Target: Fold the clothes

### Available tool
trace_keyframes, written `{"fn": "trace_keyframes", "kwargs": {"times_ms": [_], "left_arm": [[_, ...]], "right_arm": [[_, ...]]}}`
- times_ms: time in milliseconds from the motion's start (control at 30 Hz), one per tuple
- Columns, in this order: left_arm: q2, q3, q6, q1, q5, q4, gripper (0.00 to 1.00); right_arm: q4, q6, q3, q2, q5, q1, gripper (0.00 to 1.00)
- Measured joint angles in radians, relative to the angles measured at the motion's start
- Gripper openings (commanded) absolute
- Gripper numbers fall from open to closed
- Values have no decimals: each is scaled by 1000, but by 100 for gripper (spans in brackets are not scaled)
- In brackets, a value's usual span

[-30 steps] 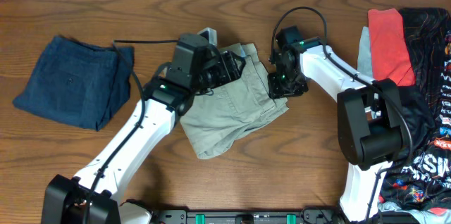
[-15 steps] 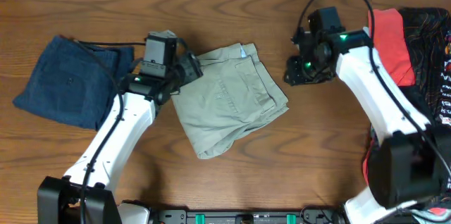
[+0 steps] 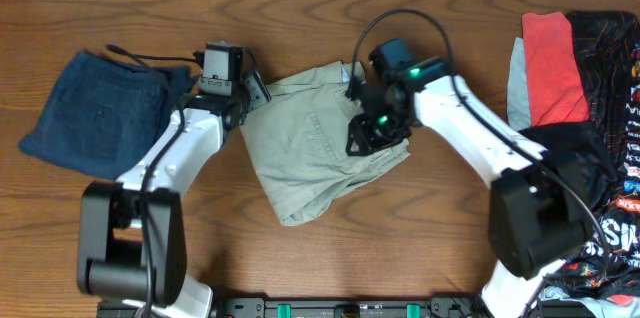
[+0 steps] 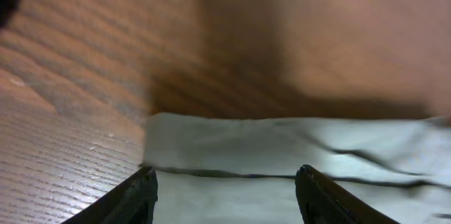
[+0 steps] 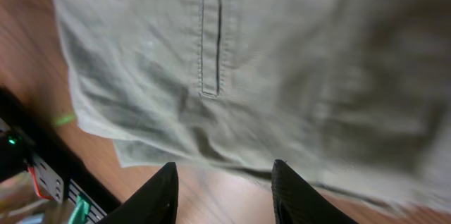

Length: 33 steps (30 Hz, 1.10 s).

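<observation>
Khaki shorts point(image 3: 305, 148) under right gripper point(image 3: 362, 138)

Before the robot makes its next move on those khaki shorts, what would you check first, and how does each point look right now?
1. Left gripper open: ok, fingers apart at the edge of the khaki shorts.
2. Right gripper open: ok, fingers apart over the khaki shorts.
3. No cloth pinched in either gripper: ok, none seen.
4. Fingertips touching the fabric: cannot tell.
5. Navy shorts apart from the khaki shorts: ok, bare wood lies between them.
</observation>
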Motion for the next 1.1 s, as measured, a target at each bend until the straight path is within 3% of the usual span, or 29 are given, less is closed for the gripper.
{"fn": "trace_keyframes", "kwargs": {"times_ms": [233,633,833,967,1100], "left_arm": [[81,1,23,0,-4,-107,64],[82,18,26,-2,60,-595,65],[51,17,37,-2,166,-722,65],[-60,16,86,-2,208,-687,68],[-199,17,196,-2,225,-501,88]], "right_arm": [[-20,-6,-3,108,61,30,38],[0,63,-2,138,366,3,51],[61,83,2,127,551,-48,53],[61,114,5,127,677,-97,54],[40,150,5,126,752,-121,56]]}}
